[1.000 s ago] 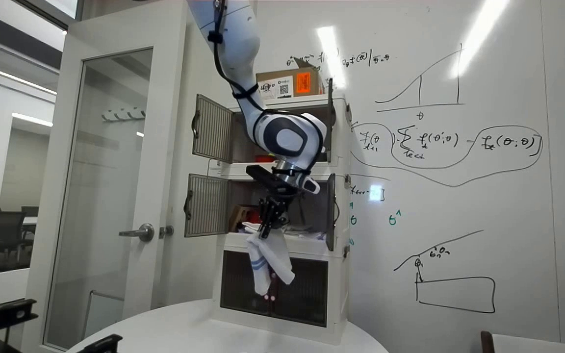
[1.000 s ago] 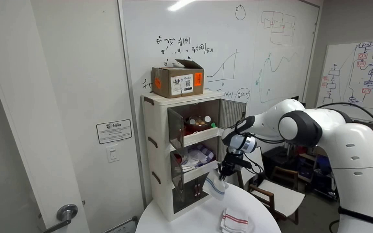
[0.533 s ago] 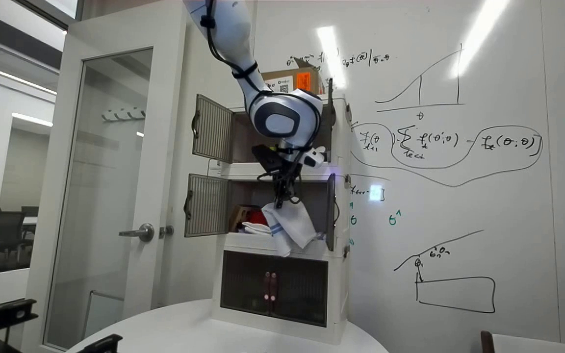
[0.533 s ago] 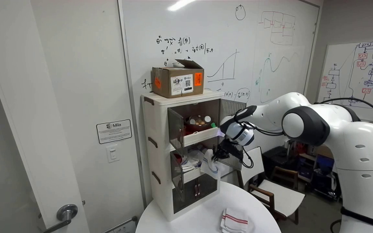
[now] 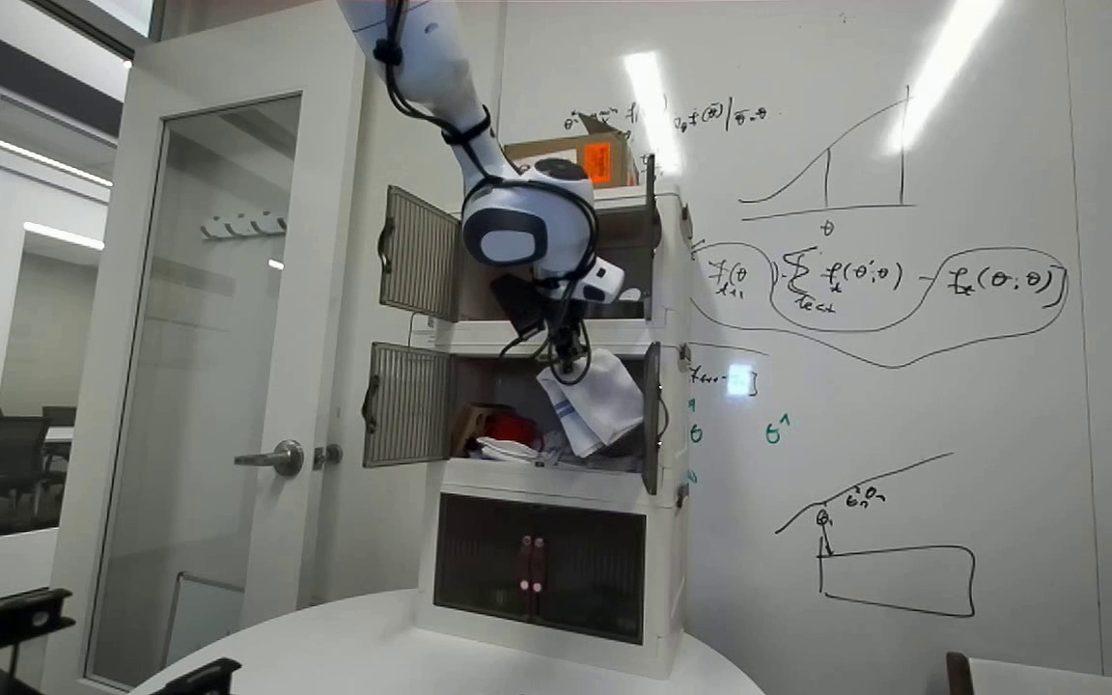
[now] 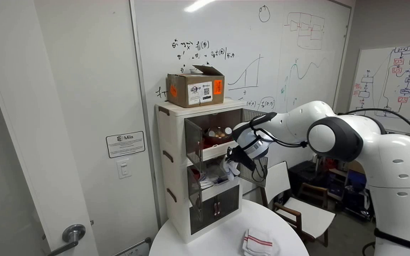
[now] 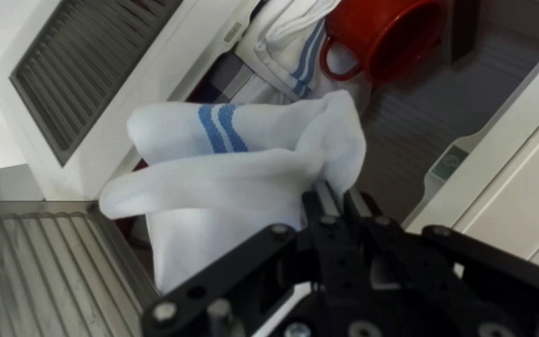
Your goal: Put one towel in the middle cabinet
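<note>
As towel (image 7: 232, 187) hangs, sign (image 6: 125, 144) apparently reads "Mila"

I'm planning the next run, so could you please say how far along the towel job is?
Done: the middle cabinet stands open, a blue-striped towel is lifted. In hand: the gripper holds it at the cabinet opening. Left, probably: setting it inside and releasing.

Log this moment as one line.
tool: closed on blue-striped towel | place: hanging at middle cabinet opening, unreleased | middle doors: open | red-striped cloth: on table
</note>
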Robot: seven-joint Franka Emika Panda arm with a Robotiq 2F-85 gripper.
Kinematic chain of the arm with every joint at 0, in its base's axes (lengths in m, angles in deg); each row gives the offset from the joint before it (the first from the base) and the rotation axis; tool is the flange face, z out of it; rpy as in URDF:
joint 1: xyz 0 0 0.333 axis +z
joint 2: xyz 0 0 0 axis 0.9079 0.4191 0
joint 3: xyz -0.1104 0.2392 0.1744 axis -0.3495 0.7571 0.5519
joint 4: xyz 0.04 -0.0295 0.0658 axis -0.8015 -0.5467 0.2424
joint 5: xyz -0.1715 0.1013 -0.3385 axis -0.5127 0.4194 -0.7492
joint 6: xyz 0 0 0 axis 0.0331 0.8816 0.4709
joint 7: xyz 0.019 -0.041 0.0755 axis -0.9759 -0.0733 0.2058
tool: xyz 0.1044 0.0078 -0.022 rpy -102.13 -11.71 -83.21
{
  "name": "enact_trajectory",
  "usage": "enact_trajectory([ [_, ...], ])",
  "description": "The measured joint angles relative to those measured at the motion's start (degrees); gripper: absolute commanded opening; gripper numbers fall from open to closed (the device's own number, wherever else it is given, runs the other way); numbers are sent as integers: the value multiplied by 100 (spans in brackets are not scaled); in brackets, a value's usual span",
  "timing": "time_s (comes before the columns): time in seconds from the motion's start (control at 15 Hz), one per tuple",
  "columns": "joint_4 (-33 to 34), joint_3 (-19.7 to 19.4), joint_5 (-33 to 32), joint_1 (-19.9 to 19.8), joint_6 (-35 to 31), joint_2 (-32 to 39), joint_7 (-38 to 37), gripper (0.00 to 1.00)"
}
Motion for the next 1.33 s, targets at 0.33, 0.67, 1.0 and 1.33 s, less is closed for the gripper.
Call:
enact_trajectory([
  [0.33, 604, 359, 451, -164, -96, 638, 663, 2],
  [0.67, 1266, 406, 437, -256, 14, 1446, 943, 7],
  [1.0, 1728, 413, 435, -270, 301, 1898, 943, 7],
  [1.33, 1716, 417, 435, -263, 248, 1898, 943, 2],
])
